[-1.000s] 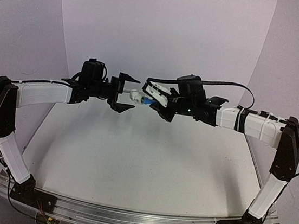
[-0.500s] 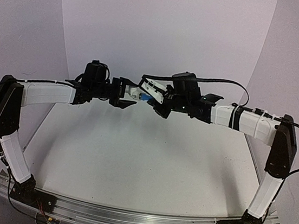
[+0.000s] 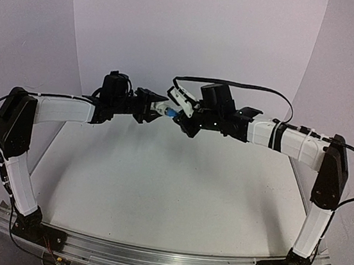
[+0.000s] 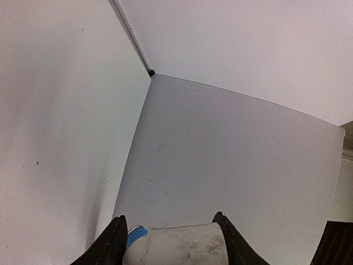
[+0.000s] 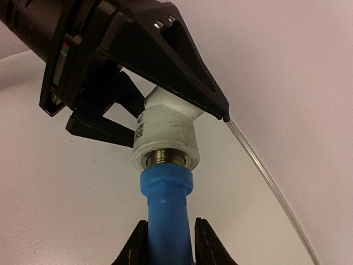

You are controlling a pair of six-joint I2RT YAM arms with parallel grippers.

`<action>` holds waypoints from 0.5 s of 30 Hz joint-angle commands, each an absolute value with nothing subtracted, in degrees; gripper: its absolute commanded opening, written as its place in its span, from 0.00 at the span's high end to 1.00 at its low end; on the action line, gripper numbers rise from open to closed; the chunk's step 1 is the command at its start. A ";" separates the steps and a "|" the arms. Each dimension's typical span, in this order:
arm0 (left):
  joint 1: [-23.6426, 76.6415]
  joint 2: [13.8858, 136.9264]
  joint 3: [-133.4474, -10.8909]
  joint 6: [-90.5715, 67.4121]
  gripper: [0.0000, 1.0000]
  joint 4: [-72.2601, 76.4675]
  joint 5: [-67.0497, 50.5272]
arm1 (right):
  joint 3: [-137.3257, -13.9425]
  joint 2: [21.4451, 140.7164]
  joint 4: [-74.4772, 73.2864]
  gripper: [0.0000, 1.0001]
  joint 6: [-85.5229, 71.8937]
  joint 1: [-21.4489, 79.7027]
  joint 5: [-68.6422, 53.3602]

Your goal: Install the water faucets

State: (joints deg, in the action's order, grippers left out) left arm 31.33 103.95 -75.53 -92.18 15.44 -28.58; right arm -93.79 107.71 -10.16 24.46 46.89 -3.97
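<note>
Above a white bench [image 3: 157,188] backed by pale walls [image 3: 196,31], left claw [image 3: 159,108] clamps the white fitting [image 5: 165,135]; right claw [image 5: 167,229] grips the blue tap [image 5: 165,193].

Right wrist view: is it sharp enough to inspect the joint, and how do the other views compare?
Right wrist: white pipe fitting and blue tap sharp and evenly lit, no glare. Left wrist: fitting cropped at the bottom edge and soft from closeness; the seam between the walls bowed by the lens. Top external: parts tiny, soft arm shadows on the table.
</note>
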 commanded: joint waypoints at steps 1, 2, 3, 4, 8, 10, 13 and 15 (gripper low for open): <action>30.78 105.06 -78.68 -73.22 0.99 22.00 -28.66 | -103.66 108.81 -10.33 1.00 1.36 47.04 -7.05; 30.76 105.34 -78.52 -68.95 1.00 24.35 -29.24 | -104.64 109.11 -11.37 1.00 -5.68 46.84 -7.61; 30.75 105.78 -78.33 -64.67 1.00 25.91 -30.29 | -104.99 109.10 -11.78 1.00 -10.73 46.60 -8.77; 30.55 106.67 -78.17 -61.75 1.00 28.79 -32.17 | -104.67 108.75 -11.71 1.00 -17.16 46.25 -10.35; 29.39 110.90 -76.46 -58.17 1.00 44.35 -40.26 | -100.12 107.89 -4.88 1.00 -44.57 43.28 -20.45; 28.91 112.45 -76.56 -57.63 1.00 48.12 -41.42 | -92.95 106.48 9.36 1.00 -59.10 42.20 -24.81; 28.74 113.36 -77.54 -57.14 1.00 50.00 -41.60 | -87.72 106.46 21.76 1.00 -71.95 41.34 -26.78; 28.63 112.65 -77.10 -57.44 1.00 50.10 -39.99 | -87.84 106.90 23.91 1.00 -74.09 41.15 -26.98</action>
